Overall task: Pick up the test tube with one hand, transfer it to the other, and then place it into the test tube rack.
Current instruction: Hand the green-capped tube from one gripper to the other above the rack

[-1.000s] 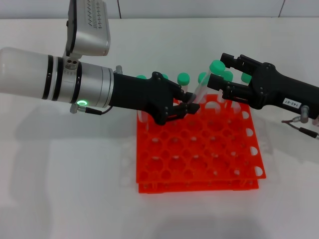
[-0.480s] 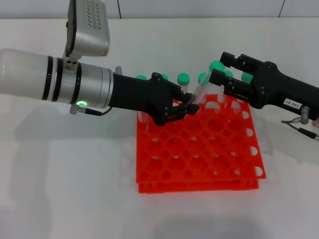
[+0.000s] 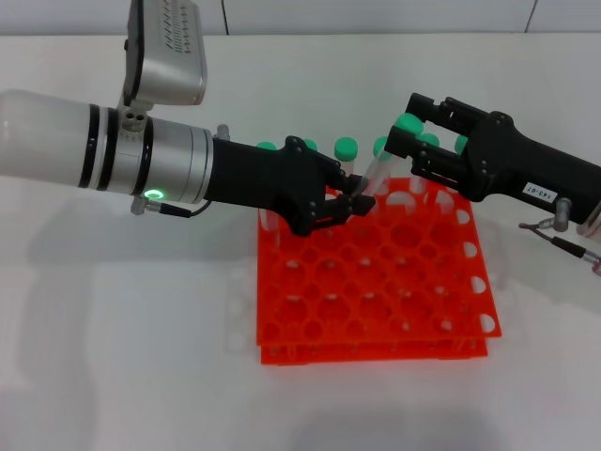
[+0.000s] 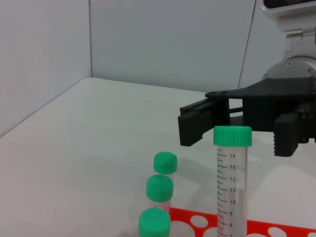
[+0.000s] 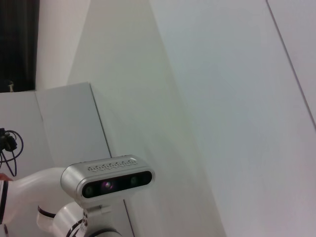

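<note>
Left gripper (image 3: 349, 202) clamped on lower body of test tube (image 3: 377, 171), holding it tilted above far edge of test tube rack (image 3: 376, 282), cap end free for handover. Right gripper (image 3: 406, 148) has fingers spread either side of green cap, not yet closed. Spare green-capped tubes (image 4: 159, 186) stand along rack's far row.

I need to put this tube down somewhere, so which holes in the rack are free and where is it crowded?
The front and middle rows of the rack look empty. The back row is crowded with green-capped tubes, and above it the left claw holds the tube while the open right claw flanks its cap.
</note>
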{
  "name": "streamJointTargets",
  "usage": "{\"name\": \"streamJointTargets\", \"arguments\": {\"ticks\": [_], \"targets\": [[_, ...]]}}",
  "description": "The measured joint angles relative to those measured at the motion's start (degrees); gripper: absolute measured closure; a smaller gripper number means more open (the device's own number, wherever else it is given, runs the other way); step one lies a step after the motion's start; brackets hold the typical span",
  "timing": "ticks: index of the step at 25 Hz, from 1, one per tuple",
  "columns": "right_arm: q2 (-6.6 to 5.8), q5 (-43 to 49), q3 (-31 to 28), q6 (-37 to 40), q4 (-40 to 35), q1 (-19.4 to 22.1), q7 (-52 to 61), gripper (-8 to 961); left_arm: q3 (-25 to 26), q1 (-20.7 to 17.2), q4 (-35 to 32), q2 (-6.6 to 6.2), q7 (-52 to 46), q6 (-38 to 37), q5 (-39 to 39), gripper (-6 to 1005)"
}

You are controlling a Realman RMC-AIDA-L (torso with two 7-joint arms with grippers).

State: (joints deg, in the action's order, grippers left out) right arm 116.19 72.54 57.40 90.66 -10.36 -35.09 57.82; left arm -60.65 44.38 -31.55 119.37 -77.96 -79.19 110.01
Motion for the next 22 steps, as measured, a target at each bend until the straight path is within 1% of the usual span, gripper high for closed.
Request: {"name": "streamJointTargets", "arguments": {"ticks": [18,22], "targets": [[0.0,0.0,0.0,0.0,0.0,-0.1,-0.3,400,-0.1,0.0,0.0,-0.02,0.1,0.0,0.0,725],[0.0,0.0,0.0,-0.1,0.0,0.0,-0.3,537,-0.1,-0.1,0.0,-0.02,0.2,0.0,0.0,723]]}}
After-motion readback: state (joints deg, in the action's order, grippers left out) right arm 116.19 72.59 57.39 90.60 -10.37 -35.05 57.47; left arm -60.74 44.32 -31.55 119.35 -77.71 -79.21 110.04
